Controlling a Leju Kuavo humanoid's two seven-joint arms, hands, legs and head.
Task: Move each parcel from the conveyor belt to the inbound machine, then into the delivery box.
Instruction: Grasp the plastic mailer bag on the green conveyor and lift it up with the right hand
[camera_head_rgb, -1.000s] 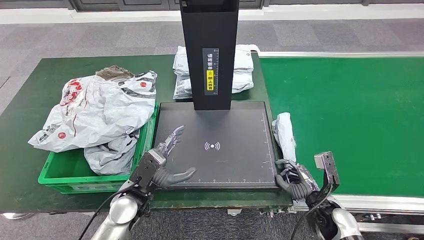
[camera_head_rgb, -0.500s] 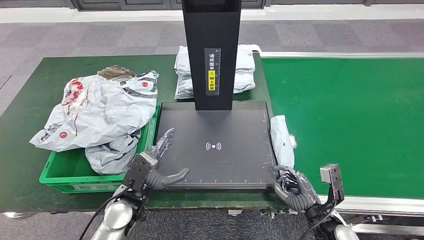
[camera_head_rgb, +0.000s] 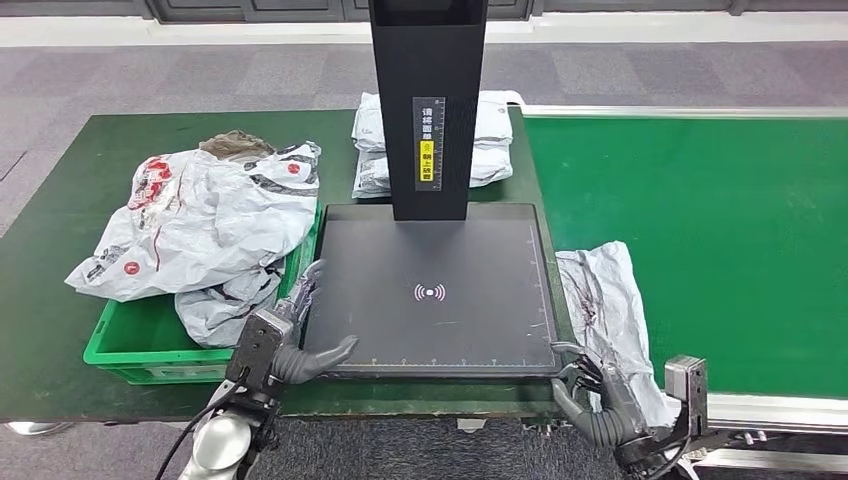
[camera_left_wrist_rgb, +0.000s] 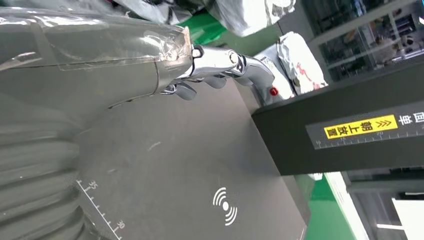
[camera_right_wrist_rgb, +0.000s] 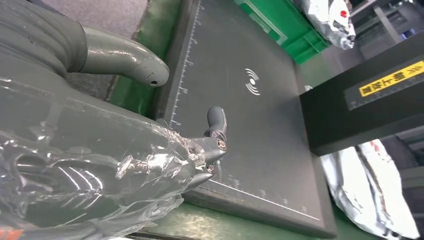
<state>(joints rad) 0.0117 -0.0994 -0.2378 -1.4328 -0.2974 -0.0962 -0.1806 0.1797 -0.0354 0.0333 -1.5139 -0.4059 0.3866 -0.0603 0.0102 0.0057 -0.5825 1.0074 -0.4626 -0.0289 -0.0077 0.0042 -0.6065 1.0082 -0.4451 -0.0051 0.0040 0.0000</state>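
Observation:
A crumpled grey parcel (camera_head_rgb: 608, 305) lies spread between the right edge of the black scan plate (camera_head_rgb: 430, 255) of the inbound machine and the green conveyor belt (camera_head_rgb: 700, 220). My right hand (camera_head_rgb: 603, 398) sits at the plate's front right corner, just in front of the parcel's near end. In the right wrist view this hand (camera_right_wrist_rgb: 150, 160) has loosely curled fingers with nothing between them. My left hand (camera_head_rgb: 283, 340) rests open at the plate's front left corner, fingers stretched along the edge (camera_left_wrist_rgb: 215, 62). The green delivery box (camera_head_rgb: 112, 348) to the left holds several parcels (camera_head_rgb: 200, 225).
The machine's black column (camera_head_rgb: 428, 100) rises from the back of the plate. Two white parcels (camera_head_rgb: 490, 150) lie behind it on the green table (camera_head_rgb: 60, 180). The belt's metal rim (camera_head_rgb: 770, 405) runs close by my right hand.
The grey parcel has unfolded and spread toward the front beside the plate. The right hand has drawn back toward the table's front edge, and the left hand has moved left. The whole view has shifted slightly.

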